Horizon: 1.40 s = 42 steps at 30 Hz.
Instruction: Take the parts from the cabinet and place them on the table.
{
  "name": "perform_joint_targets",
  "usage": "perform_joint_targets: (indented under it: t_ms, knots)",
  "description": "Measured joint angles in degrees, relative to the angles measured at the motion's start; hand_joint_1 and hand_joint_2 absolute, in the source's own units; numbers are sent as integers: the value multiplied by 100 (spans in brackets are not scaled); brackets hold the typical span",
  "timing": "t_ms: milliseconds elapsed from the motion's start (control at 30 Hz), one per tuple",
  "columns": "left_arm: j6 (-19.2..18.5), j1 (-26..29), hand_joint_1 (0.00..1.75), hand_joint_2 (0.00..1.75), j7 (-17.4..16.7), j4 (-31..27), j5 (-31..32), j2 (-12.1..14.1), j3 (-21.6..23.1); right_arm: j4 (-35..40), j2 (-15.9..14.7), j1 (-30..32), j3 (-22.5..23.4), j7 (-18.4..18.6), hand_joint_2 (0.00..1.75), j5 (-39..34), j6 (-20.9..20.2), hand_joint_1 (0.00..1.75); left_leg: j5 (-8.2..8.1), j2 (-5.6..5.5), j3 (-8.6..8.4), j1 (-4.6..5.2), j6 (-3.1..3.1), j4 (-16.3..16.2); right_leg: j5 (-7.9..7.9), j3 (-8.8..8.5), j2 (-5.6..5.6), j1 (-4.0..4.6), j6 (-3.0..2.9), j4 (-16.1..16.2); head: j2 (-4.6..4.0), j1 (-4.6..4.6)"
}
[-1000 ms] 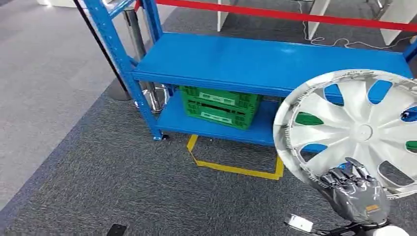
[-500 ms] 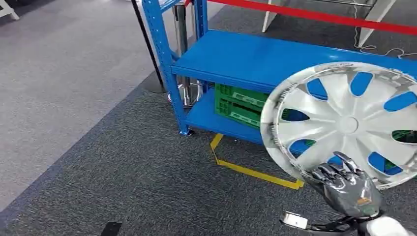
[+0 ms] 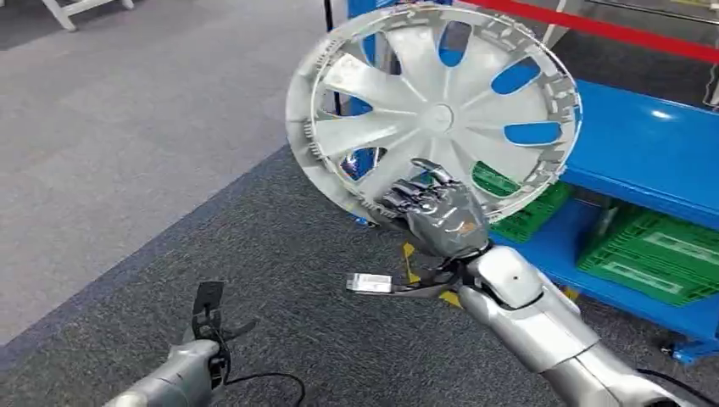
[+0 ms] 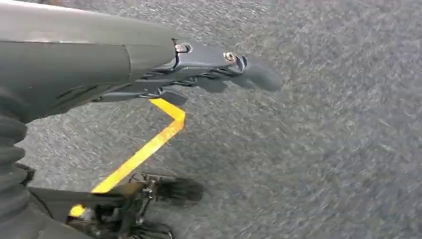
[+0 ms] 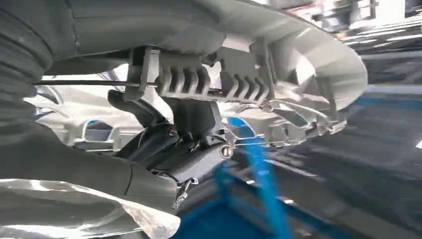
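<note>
A silver wheel cover [image 3: 432, 110] with blue showing through its slots is held upright in the air by my right hand [image 3: 437, 216], which grips its lower rim. In the right wrist view the cover's ribbed rim [image 5: 298, 55] sits over my dark fingers [image 5: 184, 144]. The blue cabinet shelf [image 3: 653, 144] lies behind and to the right of the cover. My left hand [image 3: 208, 318] hangs low over the carpet, and in the left wrist view its fingers [image 4: 199, 74] are stretched out with nothing in them.
Two green crates [image 3: 670, 254] [image 3: 521, 212] sit on the cabinet's bottom shelf. A red barrier tape [image 3: 644, 34] runs behind the cabinet. Yellow tape [image 4: 144, 149] marks the dark carpet. A small white-faced camera is fixed by my right wrist. Lighter grey floor lies to the left.
The camera has turned left, so the cabinet has slid to the right of the picture. My right hand has lifted the wheel cover higher and toward the middle. My left arm has come into view.
</note>
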<state>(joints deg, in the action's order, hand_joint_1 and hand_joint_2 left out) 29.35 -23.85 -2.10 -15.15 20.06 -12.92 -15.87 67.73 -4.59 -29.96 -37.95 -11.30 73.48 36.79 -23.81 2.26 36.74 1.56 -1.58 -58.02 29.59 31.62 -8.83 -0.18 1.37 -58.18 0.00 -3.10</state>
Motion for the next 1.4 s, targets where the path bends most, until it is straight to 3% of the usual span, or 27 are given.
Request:
perform_joint_targets:
  t_ms: [33,67,100,167,200,267,300,333,367,500,533,567,600,700,733,800,833,867,900,1033,1100,1133,1200,1233,1333,1367,1400]
  knots:
    - [15,2,0,175,0,0,-4,2,-4,-44,37,-65,-33,-7,175,-24,2,175,31,-54,-48,-52,-21,58,99,56,192,-41,19,-47,-2,4]
    - [50,-42,0,175,0,0,-13,4,-13,-101,68,-141,-77,-51,175,-101,15,175,48,-125,-42,-66,-52,70,247,166,566,-45,9,-287,-2,4]
    - [76,-82,0,175,-6,0,-46,-11,-24,-156,87,-192,-117,-108,175,-211,37,175,56,-189,-31,-69,-75,70,405,347,735,-49,11,-667,-2,26]
    - [129,-119,0,175,-131,7,-100,-48,-76,-341,113,-243,-242,-195,175,-499,52,175,57,-371,-27,-70,-87,69,708,838,869,-46,28,-1590,-2,35]
    - [122,-103,0,175,-168,13,-105,-46,-102,-438,153,-259,-277,-229,175,-611,63,175,57,-452,-29,-70,-86,64,706,987,877,-43,34,-1798,-2,44]
    - [70,-43,0,175,-221,18,-114,-31,-142,-633,264,-326,-354,-336,175,-719,120,175,56,-597,-31,-74,-84,45,319,919,878,-51,35,-1432,-2,37]
    - [46,-28,0,175,-221,20,-120,-31,-151,-705,320,-361,-388,-359,175,-747,133,175,46,-686,-30,-84,-70,15,-17,701,910,-59,28,-902,-2,33]
    - [35,-27,0,175,-221,22,-120,-35,-162,-776,361,-418,-409,-367,175,-767,140,175,24,-766,-16,-95,-41,-26,-293,483,1088,-86,36,-384,-2,40]
    - [15,-31,0,175,-252,26,-118,-39,-171,-864,380,-478,-430,-391,175,-776,146,175,12,-827,30,-89,-8,-53,-200,381,1393,-114,26,-266,-2,28]
    - [48,31,0,175,-298,48,-72,-39,-177,-1128,659,-699,-526,-555,175,-872,164,175,88,-1040,193,-151,130,-97,-195,359,1260,-85,-58,-139,0,39]
    - [77,47,0,175,-227,50,-74,-44,-179,-1200,741,-784,-555,-581,175,-912,168,175,42,-966,219,-147,146,-126,-213,322,1166,-143,-95,-98,0,55]
    - [113,43,0,175,-134,52,-81,-66,-179,-1265,801,-857,-570,-618,175,-950,177,175,-59,-653,277,-100,200,-286,-208,295,1100,-134,-117,-84,-2,-21]
    - [105,39,0,175,-66,52,-92,-96,-179,-1322,826,-928,-588,-690,175,-1031,175,175,-220,-466,431,-122,248,-613,-192,276,1018,-124,-152,-84,-2,-42]
    - [-24,156,0,175,33,61,-72,-140,-179,-1458,966,-1035,-669,-920,175,-1296,160,175,-605,-280,985,-201,322,-1767,-148,235,765,-108,-183,-86,-2,-37]
    - [-53,218,0,175,46,66,-57,-147,-179,-1491,1025,-1056,-717,-922,175,-1325,155,175,-516,-272,982,-223,334,-1742,-130,219,698,-109,-176,-86,-2,-41]
    - [-120,283,0,175,50,70,-13,-153,-179,-1534,1110,-1104,-760,-929,175,-1357,149,175,-82,-214,674,-244,333,-1052,-92,180,555,-109,-153,-88,-2,-39]
    - [-155,292,0,175,50,70,33,-155,-177,-1549,1143,-1129,-773,-931,175,-1372,149,175,162,-96,431,-240,318,-547,-66,148,491,-109,-125,-88,-2,-39]
    - [-205,292,0,175,27,72,94,-160,-168,-1571,1178,-1153,-795,-940,175,-1388,146,175,174,219,256,-170,310,-212,-33,127,421,-88,-84,-78,-2,-35]
    - [-238,282,0,175,4,72,149,-168,-149,-1589,1182,-1172,-813,-960,175,-1416,138,175,135,246,217,-96,247,-91,-8,136,372,-39,-45,-94,-2,-59]
    - [-219,431,0,175,109,72,203,-188,-114,-1711,1259,-1169,-929,-1010,175,-1477,146,175,127,-13,212,-121,74,-75,86,67,133,-43,71,-36,0,-28]
    - [-175,450,0,175,184,72,194,-208,-98,-1762,1261,-1176,-968,-1025,175,-1513,149,175,124,-138,211,-141,-8,-65,340,284,672,-72,53,-480,0,5]
    - [-132,455,0,175,288,72,154,-232,-98,-1824,1257,-1175,-988,-1027,175,-1539,153,175,124,-220,212,-140,-35,-65,536,537,799,-66,47,-978,-2,35]
    - [1,498,0,175,487,72,59,-304,-103,-1956,1239,-1162,-1029,-1051,175,-1591,168,175,118,-395,211,-122,-58,-68,757,1053,875,-45,46,-1812,-2,37]
    - [72,529,0,175,562,72,17,-348,-105,-1989,1232,-1156,-1036,-1060,175,-1602,173,175,118,-495,210,-116,-57,-71,658,1173,879,-39,35,-1880,-2,37]
    - [214,526,0,175,564,72,37,-483,-114,-2044,1230,-1185,-996,-1110,175,-1659,179,175,114,-769,205,-115,-52,-112,-113,798,988,-41,-24,-804,-2,42]
    - [227,506,0,175,493,72,74,-531,-109,-2052,1232,-1205,-977,-1126,175,-1679,179,175,104,-850,216,-128,-45,-130,-318,614,1225,-53,-55,-343,-2,42]
    - [229,483,0,175,459,74,96,-582,-101,-2070,1232,-1227,-962,-1134,175,-1694,181,175,93,-913,256,-98,-14,-175,-257,464,1392,-102,-78,-206,-2,26]
